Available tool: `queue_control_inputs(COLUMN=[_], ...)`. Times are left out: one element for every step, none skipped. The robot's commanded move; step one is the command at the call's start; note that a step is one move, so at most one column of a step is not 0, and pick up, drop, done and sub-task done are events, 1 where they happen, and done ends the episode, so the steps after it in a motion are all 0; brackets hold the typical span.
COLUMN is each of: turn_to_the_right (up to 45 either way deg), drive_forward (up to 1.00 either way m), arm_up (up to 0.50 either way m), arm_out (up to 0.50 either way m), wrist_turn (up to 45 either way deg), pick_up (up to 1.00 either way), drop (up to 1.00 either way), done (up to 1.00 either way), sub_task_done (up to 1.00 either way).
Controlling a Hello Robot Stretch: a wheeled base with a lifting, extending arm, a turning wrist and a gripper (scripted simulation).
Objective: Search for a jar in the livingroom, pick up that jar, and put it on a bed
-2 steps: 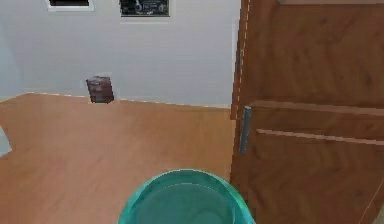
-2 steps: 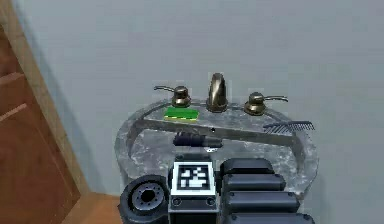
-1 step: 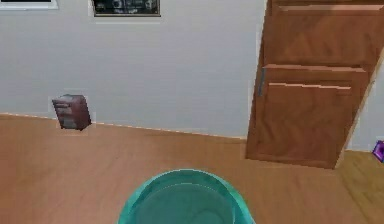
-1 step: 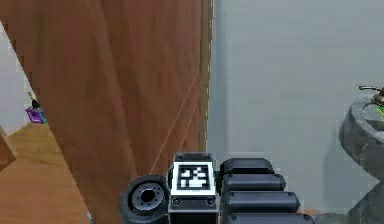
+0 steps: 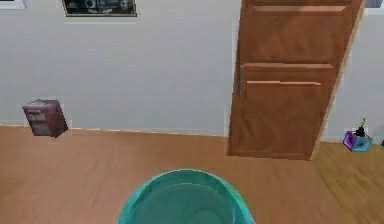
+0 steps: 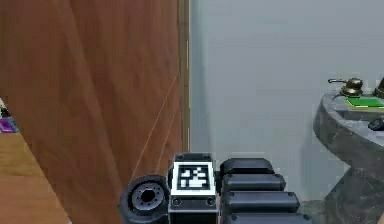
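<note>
- Forward view: wooden door (image 5: pixel 290 80) at two o'clock, teal tub (image 5: pixel 188 200) at six.
- Arm side view: jaws at six; whether they hold anything, I cannot tell.

Forward view faces the wooden door (image 5: pixel 290 80); arm side view sees it close.

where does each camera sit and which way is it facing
Forward view: on the robot, facing ahead and down at a wooden door and teal tub; own body: none.
Arm side view: on the robot's body, facing sideways at that door, grey wall and a round table; the arm with white marker shows.
Shared: probably the wooden door.
</note>
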Motion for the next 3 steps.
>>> queue_control_inputs(turn_to_the_right=[0.0,45.0,0.0], drive_forward=[0.2,0.0,0.3], arm_up=[0.0,0.0,0.0], arm_out=[0.0,0.0,0.0], wrist_turn=[0.0,0.0,0.0], pick_up=[0.0,0.0,0.0], drop=[0.0,0.0,0.0], done=[0.0,0.0,0.0], sub_task_done=[0.0,0.0,0.0])
